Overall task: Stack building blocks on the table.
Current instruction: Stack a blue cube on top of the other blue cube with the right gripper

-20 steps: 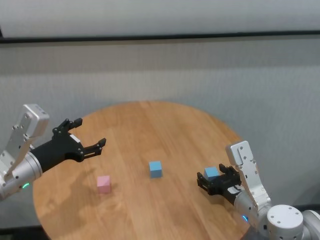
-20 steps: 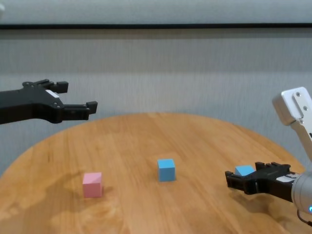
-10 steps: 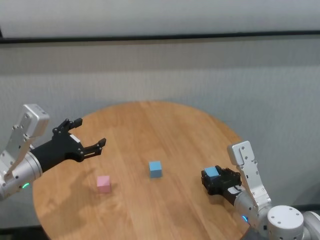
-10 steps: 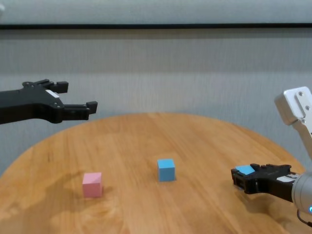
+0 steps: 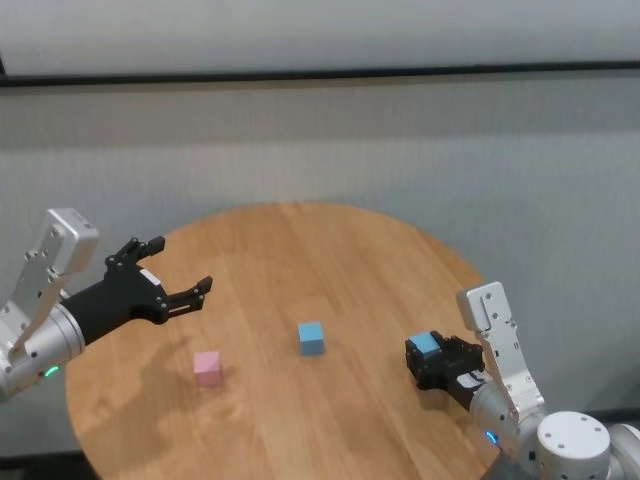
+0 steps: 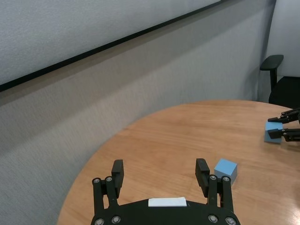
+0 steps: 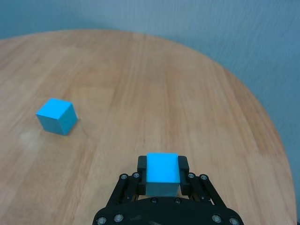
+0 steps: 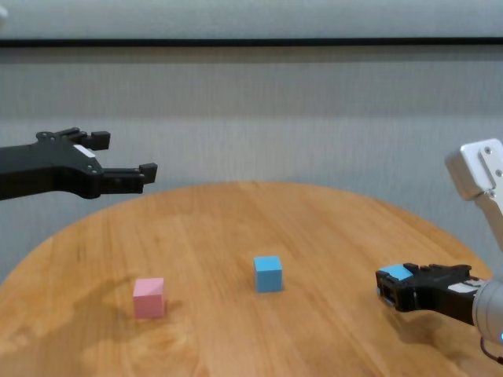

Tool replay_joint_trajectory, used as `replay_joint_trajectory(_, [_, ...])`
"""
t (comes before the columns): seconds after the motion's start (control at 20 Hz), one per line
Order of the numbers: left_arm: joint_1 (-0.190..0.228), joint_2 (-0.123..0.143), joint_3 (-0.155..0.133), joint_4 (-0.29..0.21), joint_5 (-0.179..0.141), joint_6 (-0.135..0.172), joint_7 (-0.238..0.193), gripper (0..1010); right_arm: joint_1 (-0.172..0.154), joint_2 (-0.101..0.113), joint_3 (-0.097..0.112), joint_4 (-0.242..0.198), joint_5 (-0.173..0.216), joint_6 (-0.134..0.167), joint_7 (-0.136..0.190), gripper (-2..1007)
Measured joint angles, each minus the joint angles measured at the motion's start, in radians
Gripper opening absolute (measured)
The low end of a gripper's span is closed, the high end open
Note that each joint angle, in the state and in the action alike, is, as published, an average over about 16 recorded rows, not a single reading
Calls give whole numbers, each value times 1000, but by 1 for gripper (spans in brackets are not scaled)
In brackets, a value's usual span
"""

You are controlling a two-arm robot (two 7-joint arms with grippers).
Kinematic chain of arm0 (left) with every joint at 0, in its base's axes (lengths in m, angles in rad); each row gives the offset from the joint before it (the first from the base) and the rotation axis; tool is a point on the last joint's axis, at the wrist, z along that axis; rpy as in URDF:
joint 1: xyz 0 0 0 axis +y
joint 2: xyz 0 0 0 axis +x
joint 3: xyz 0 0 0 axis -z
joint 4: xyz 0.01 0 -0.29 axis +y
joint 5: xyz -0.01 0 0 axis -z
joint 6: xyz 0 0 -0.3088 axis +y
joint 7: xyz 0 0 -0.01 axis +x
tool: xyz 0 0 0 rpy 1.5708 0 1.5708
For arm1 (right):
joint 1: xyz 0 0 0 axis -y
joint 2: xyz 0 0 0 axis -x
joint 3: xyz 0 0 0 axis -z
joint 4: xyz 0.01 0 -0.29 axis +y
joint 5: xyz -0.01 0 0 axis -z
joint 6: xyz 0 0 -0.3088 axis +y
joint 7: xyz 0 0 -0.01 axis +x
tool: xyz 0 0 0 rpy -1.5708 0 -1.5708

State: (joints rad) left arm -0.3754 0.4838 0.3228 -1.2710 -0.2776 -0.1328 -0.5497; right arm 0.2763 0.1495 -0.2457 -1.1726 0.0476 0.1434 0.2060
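At the table's right side my right gripper is shut on a light blue block, low over the wood; the right wrist view shows that block clamped between the two fingers. A second light blue block sits alone near the middle of the table. The pink block rests on the left part. My left gripper hovers open above the left side, holding nothing, apart from the pink block.
The round table's edge curves close behind my right gripper. A grey wall stands behind the table. A dark office chair shows beyond the table in the left wrist view.
My right gripper's fingers have closed onto the light blue block at the table's right side. The left arm and the other two blocks have not moved.
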Motion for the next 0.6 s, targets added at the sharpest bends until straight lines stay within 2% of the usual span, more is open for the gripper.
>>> replay_joint_trajectory(0.35, [0,0,0,0,0,0,0,1003,27,12,-10,12,17,-94,79,369])
replay_joint_trajectory(0.6, [0,0,0,0,0,0,0,1003,71,16,-27,57,48,-172,152,369])
